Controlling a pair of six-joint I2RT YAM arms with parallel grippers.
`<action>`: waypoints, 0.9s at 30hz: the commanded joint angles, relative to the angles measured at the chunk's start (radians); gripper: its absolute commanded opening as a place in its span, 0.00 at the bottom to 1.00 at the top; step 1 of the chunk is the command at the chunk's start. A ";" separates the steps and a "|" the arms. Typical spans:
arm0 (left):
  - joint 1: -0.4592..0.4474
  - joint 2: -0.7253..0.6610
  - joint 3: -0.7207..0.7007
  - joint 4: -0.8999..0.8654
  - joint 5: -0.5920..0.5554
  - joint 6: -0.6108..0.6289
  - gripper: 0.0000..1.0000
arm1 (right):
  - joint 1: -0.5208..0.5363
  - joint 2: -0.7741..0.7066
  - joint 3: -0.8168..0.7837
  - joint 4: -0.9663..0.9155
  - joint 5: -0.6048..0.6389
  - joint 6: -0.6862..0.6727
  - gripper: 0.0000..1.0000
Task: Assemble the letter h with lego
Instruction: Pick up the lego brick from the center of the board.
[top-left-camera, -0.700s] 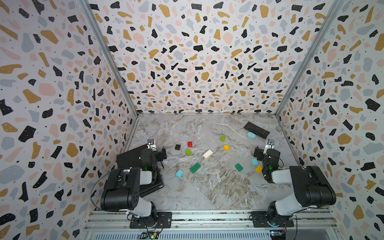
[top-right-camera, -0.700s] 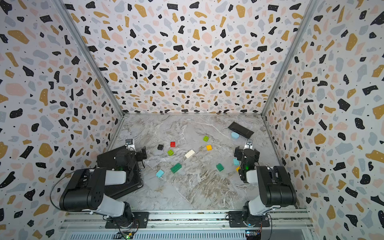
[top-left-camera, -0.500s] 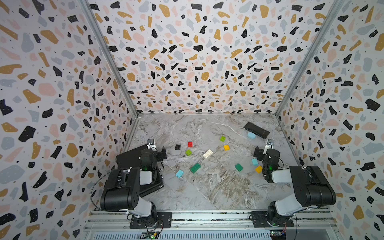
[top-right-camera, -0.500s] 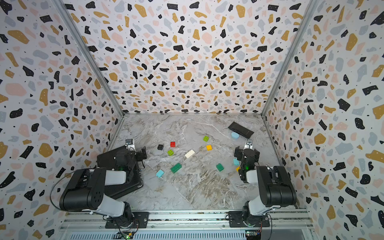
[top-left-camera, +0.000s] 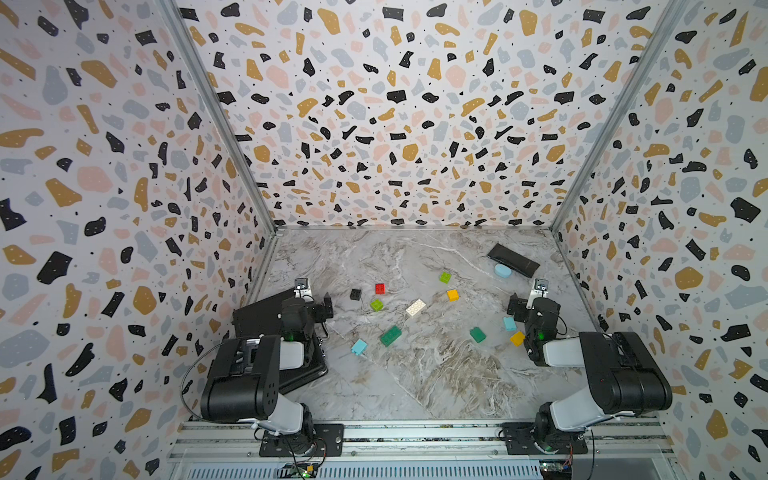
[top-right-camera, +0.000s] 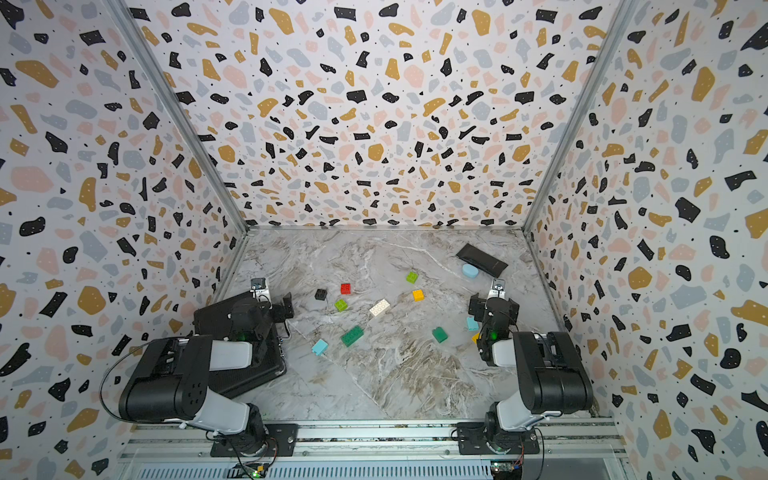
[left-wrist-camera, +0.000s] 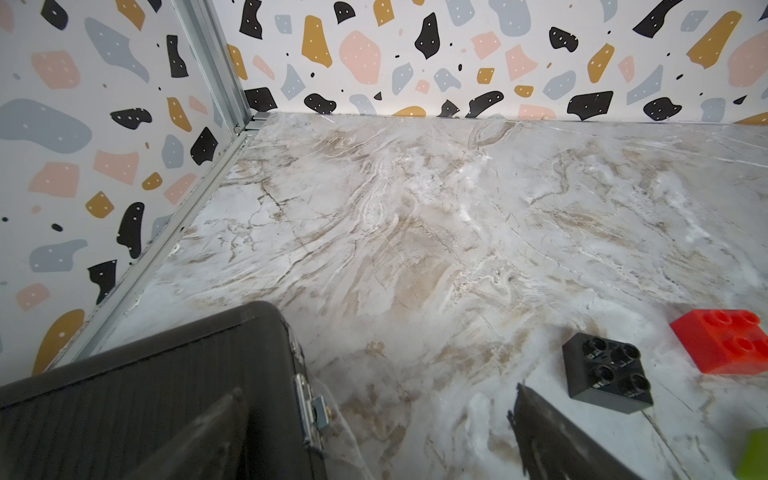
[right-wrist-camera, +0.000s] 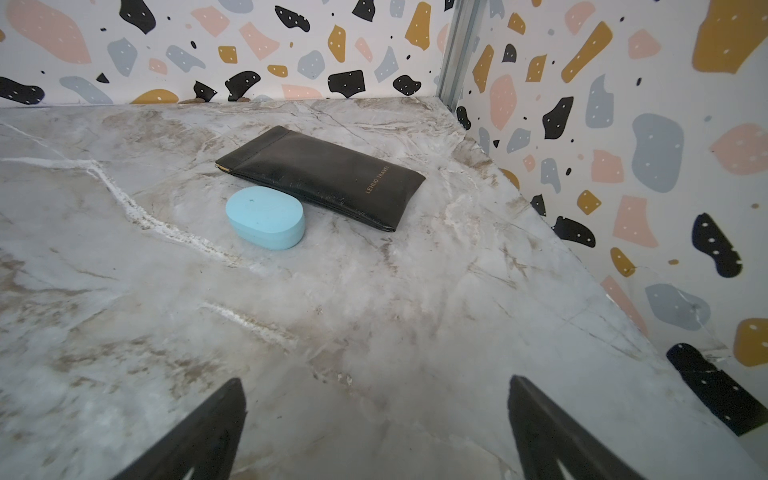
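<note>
Both are held wide, nothing gripped: left end effector (left-wrist-camera: 376, 399) is set across the black case (left-wrist-camera: 124, 386) edge, right end effector (right-wrist-camera: 376, 384) is pointed at pouch (right-wrist-camera: 324, 176) and blue oval (right-wrist-camera: 266, 216) (1 o'clock corner). The lego bricks (top-left-camera: 415, 308) are scattered loose around worktop (top-left-camera: 436, 374) centre. The full spread is seen in top views only; black brick (left-wrist-camera: 604, 372) and red brick (left-wrist-camera: 723, 340) are shown close in left wrist view.

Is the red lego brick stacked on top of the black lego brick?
No, in the left wrist view the red brick and the black brick lie side by side on the table, apart, studs up.
</note>
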 joint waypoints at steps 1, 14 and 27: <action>0.002 -0.005 -0.010 -0.008 0.024 -0.009 0.99 | -0.002 -0.006 0.010 -0.011 -0.022 -0.019 1.00; 0.016 -0.115 0.002 -0.098 0.079 -0.002 0.99 | 0.011 -0.116 0.043 -0.153 -0.075 -0.059 1.00; -0.139 -0.672 0.358 -0.802 -0.239 -0.441 0.99 | 0.018 -0.693 0.085 -0.546 -0.220 0.631 1.00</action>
